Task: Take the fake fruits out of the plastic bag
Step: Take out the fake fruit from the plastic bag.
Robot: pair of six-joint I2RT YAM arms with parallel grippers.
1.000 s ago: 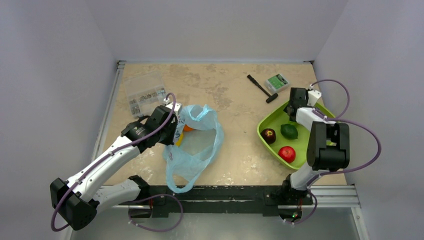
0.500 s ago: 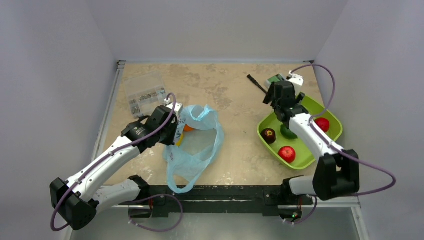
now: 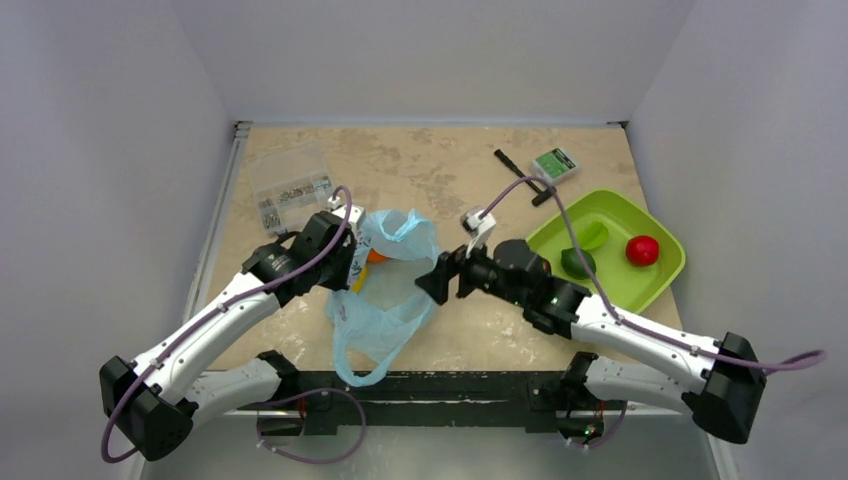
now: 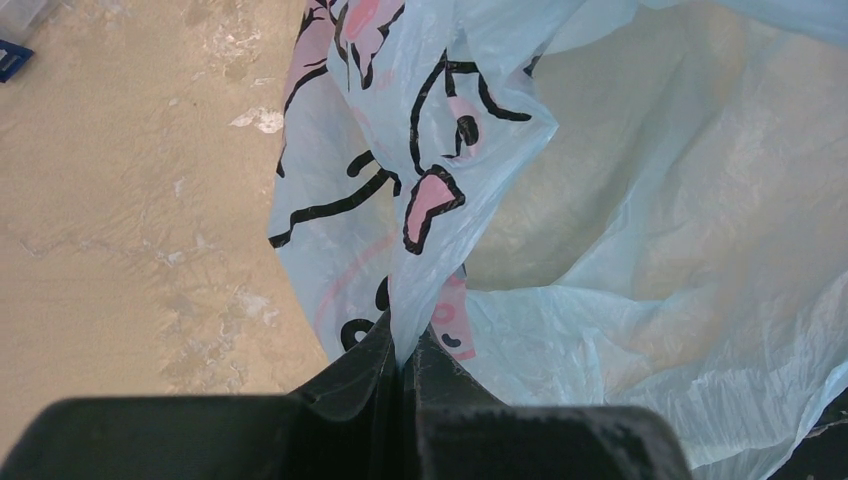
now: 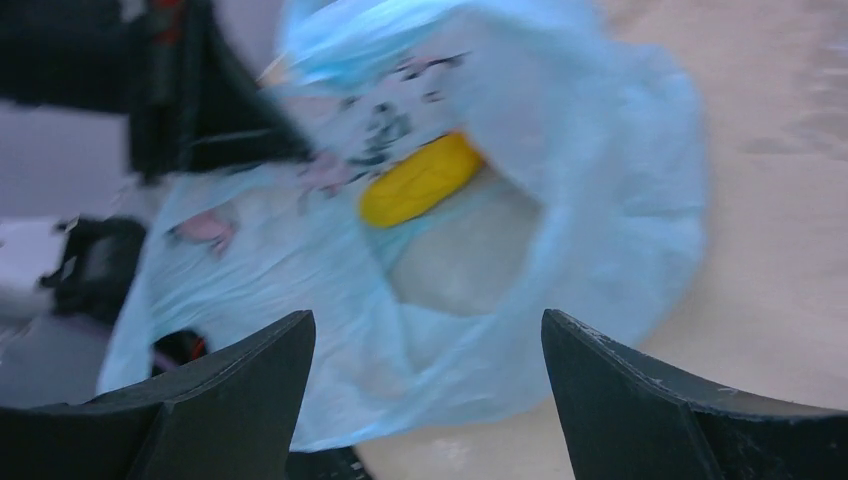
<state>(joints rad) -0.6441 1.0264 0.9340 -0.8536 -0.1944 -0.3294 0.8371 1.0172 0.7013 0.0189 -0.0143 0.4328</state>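
Presently left tool [image 4: 403, 347] pinches one plastic bag [image 4: 620, 250]; right tool [image 5: 425, 325] wide; inside, yellow fruit [image 5: 420, 180], orange fruit [image 3: 375, 256].

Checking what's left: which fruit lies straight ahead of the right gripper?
The yellow fruit, inside the blue bag before the open right gripper; the red one and green ones sit in the tray.

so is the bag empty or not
Not empty: a yellow fruit lies inside the plastic bag, and an orange one shows in the top view.
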